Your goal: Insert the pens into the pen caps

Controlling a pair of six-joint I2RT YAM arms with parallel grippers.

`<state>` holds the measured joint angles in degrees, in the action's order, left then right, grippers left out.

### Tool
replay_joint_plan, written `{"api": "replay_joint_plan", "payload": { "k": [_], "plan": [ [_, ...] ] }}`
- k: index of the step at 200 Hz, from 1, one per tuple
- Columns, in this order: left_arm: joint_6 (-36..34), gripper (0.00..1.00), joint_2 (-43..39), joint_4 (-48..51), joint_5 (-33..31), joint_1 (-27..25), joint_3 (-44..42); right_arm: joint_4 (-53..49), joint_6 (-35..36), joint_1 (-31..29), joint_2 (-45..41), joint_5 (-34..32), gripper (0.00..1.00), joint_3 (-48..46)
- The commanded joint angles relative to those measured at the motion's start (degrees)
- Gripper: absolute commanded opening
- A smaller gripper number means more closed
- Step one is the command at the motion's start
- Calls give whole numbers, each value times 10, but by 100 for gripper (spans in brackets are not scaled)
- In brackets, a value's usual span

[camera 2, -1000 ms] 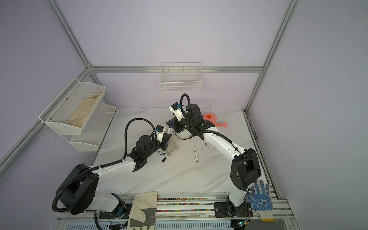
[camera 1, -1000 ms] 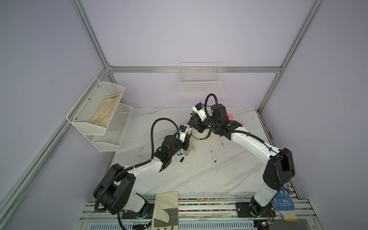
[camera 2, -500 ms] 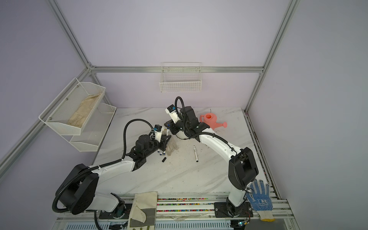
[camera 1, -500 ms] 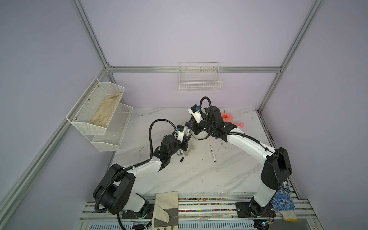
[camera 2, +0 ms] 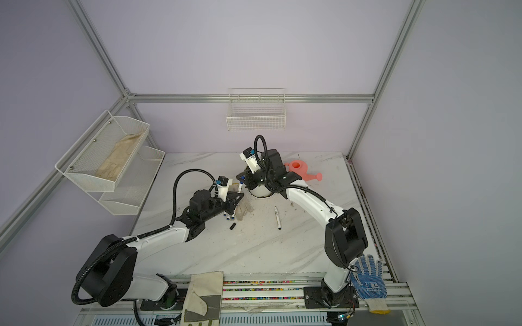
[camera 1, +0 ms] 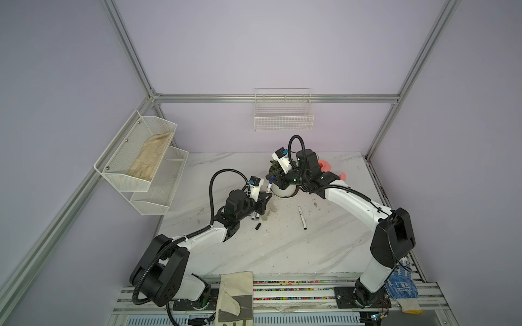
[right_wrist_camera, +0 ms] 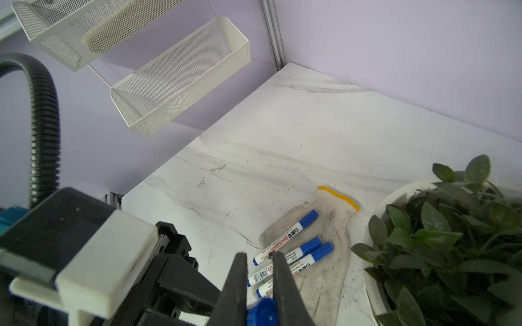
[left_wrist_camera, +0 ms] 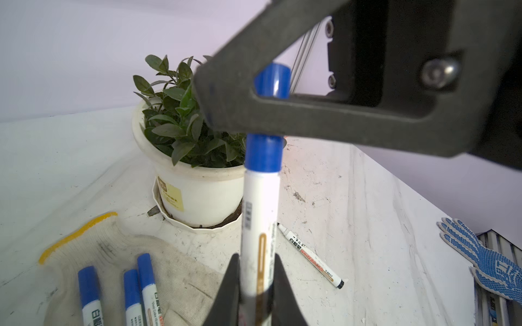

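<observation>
Left wrist: pot (left_wrist_camera: 203,194) holds plant (left_wrist_camera: 175,132).

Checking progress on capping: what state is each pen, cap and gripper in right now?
Held pen: roughly upright, blue cap on its tip.
Left gripper: shut on held pen.
Right gripper: shut on blue cap.
Three pens: capped, lying on glove.
Black pen: uncapped, on table.
Black cap: loose on table.

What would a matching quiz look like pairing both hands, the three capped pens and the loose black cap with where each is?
1. left hand
2. right hand
3. three capped pens
4. black cap

A. lying on the glove
B. closed on the blue cap
C. lying on the bare table
D. closed on the held pen

Pairs: 1-D, 2-B, 3-A, 4-C
</observation>
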<state>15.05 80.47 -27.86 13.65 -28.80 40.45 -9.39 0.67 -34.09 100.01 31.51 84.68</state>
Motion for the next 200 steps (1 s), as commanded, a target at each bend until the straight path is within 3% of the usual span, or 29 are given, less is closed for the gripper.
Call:
{"api": "replay_joint_plan", "payload": {
  "k": [1, 48, 69, 99, 117, 141, 168, 200],
  "plan": [
    [68, 0, -51, -258, -127, 32, 84, -220, 42, -4, 15, -5, 0, -58],
    [81, 0, -37, -184, -206, -11, 22, -133, 19, -2, -45, -7, 6, -65],
    [96, 0, -27, -165, -229, -28, -11, -81, -3, 2, -74, -15, 18, -72],
    [152, 0, -8, -164, -239, -30, -55, 14, -52, 12, -128, -35, 47, -100],
    [168, 0, -4, -146, -244, -31, -64, 81, -83, 22, -167, -49, 56, -132],
    [185, 0, -10, -99, -244, -15, -62, 99, -94, 32, -188, -76, 57, -147],
    [215, 0, -9, 27, -184, 46, -32, 82, -99, 38, -180, -92, 56, -144],
    [136, 0, 29, 156, -115, 86, 27, 78, -104, 40, -165, -95, 55, -144]
  ]
}}
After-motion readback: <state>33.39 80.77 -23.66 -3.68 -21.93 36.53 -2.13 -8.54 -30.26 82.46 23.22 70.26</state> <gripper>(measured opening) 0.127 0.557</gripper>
